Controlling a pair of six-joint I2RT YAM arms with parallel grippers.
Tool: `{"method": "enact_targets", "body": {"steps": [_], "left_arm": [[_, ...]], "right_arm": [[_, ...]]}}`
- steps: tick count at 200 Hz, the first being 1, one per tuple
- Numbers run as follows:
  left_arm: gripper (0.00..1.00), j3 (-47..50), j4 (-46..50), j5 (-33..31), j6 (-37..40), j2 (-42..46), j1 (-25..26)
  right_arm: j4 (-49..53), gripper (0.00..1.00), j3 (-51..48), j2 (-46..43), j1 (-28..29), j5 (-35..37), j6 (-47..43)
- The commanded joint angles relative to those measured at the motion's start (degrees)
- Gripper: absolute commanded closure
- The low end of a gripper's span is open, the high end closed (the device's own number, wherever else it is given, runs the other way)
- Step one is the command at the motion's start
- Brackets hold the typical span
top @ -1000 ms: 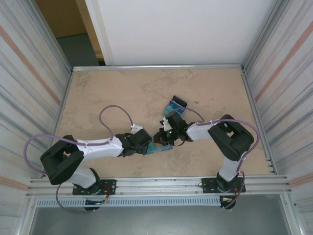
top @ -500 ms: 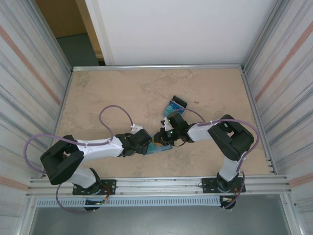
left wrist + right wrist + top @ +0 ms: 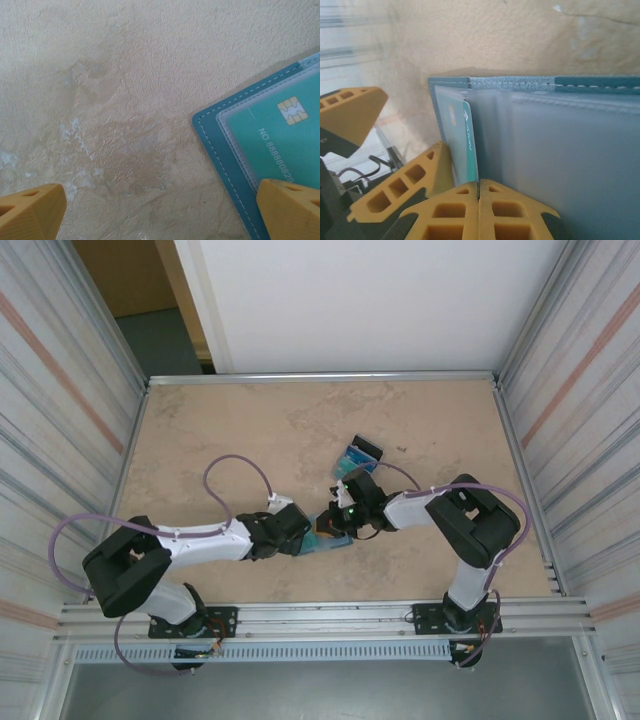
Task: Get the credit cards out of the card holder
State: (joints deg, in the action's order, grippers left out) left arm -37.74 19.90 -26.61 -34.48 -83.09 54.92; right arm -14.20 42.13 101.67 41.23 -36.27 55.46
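Hard to make out from above: the card holder [image 3: 322, 543], flat on the worktop [image 3: 230, 430] directly under both end effectors and partly covered by them. Cut off by the frame in the left wrist view: just one stitched corner of the card holder [image 3: 220, 145] and, under a clear sleeve, part of a teal card [image 3: 280, 132] with its chip.

Right end effector [image 3: 479, 200] closed tight, pads together, over the opened card holder and right at the lower end of the teal card. Something thin is probably pinched there.

Left end effector [image 3: 160, 212] spread wide and pointing down, one fingertip [image 3: 292, 207] over the stitched corner, the other over bare worktop.

Both arms low, reaching inward, wrists almost meeting.

Seen from above, well beyond the right end effector: loose cards [image 3: 358, 458] in teal, blue and black.
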Motion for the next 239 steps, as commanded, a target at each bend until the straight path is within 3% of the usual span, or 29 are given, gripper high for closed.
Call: {"method": "enact_targets", "body": {"steps": [1, 117, 183, 239], "left_arm": [[0.01, -0.6, 3.6, -0.6, 0.3, -0.1, 0.6], [0.01, -1.8, 2.6, -1.3, 2.0, -0.9, 0.3], [0.01, -5.9, 0.4, -3.1, 7.3, 0.2, -0.9], [0.01, -7.3, -1.6, -0.8, 9.0, -1.1, -0.8]], "right_arm": [[9.0, 1.00, 2.3, -3.0, -0.1, 4.6, -4.6], [26.2, 1.00, 7.7, -7.3, 0.0, 15.9, -13.7], [28.8, 1.00, 9.0, -7.6, 0.1, 18.2, -15.3], [28.6, 1.00, 9.1, -8.0, 0.6, 18.5, -14.8]]}}
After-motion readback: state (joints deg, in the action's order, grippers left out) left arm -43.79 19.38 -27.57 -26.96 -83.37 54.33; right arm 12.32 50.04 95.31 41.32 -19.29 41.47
